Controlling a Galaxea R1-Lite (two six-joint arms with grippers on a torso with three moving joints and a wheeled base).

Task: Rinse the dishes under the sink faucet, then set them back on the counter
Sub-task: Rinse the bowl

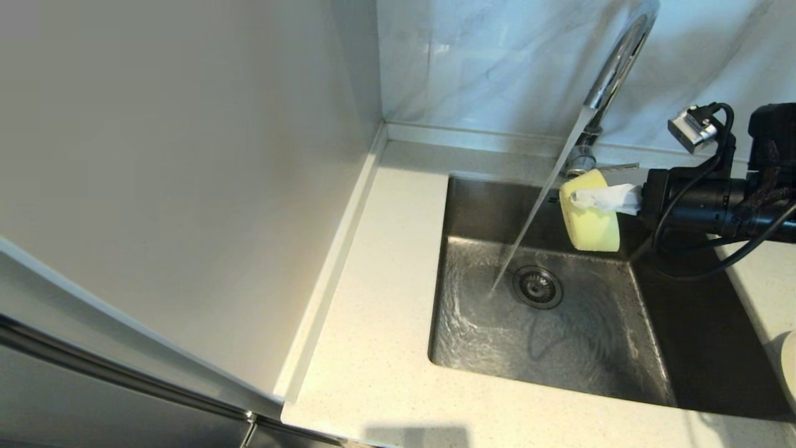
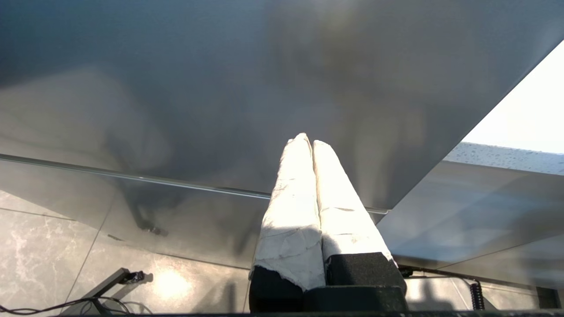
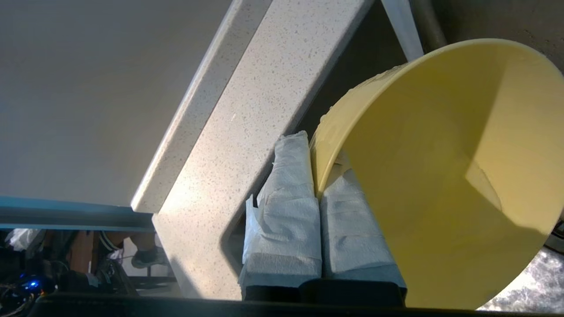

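The sink faucet [image 1: 615,62] is running, and its stream slants down into the sink [image 1: 479,205] beside the round drain strainer [image 1: 538,287]. My right gripper [image 1: 586,199] [image 3: 315,152] is shut on the rim of the pale yellow bowl [image 1: 591,218] [image 3: 440,176]. One white-wrapped finger is inside the rim and one outside. The bowl hangs tipped on its side above the back of the basin, just right of the stream. My left gripper [image 2: 307,140] is shut on nothing, out of the head view, facing a grey panel.
The speckled counter [image 1: 385,280] runs along the sink's left and front. A tall pale panel [image 1: 186,186] stands at the left, and the faucet's thin lever [image 1: 617,167] sticks out behind the bowl. A cream-white plate's edge [image 1: 788,367] shows on the counter at the far right.
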